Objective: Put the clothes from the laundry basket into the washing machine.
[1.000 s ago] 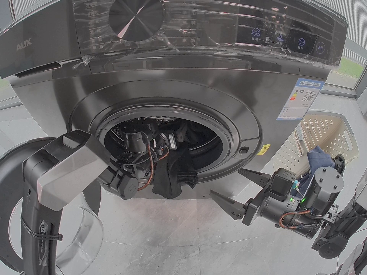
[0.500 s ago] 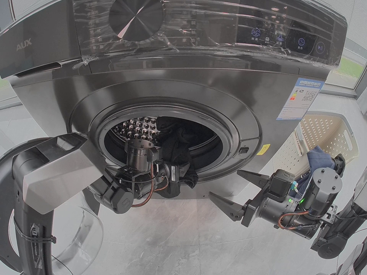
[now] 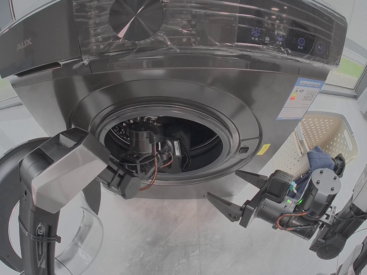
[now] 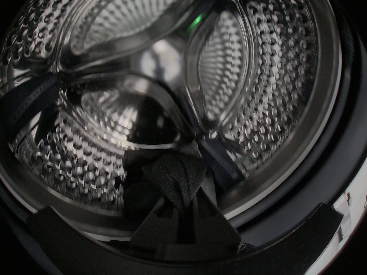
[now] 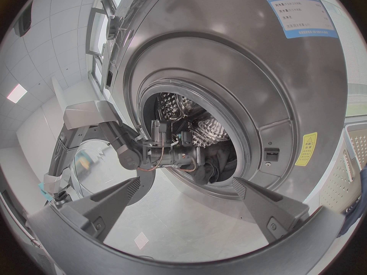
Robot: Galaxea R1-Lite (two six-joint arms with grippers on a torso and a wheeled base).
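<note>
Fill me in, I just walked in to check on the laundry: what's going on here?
The robot's left arm reaches into the washing machine, with the left gripper shut on a black garment inside the drum. The right gripper hangs open and empty in front of the machine. A blue garment lies in the laundry basket beside it, not yet loaded.

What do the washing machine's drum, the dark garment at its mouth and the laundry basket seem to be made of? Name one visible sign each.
Drum: probably polished stainless steel; it mirrors light and has embossed dimples.
Laundry basket: likely moulded plastic, matt cream, with regular rows of holes.
Dark garment: soft fabric, matt black; it bunches in folds, fibre unclear.
</note>
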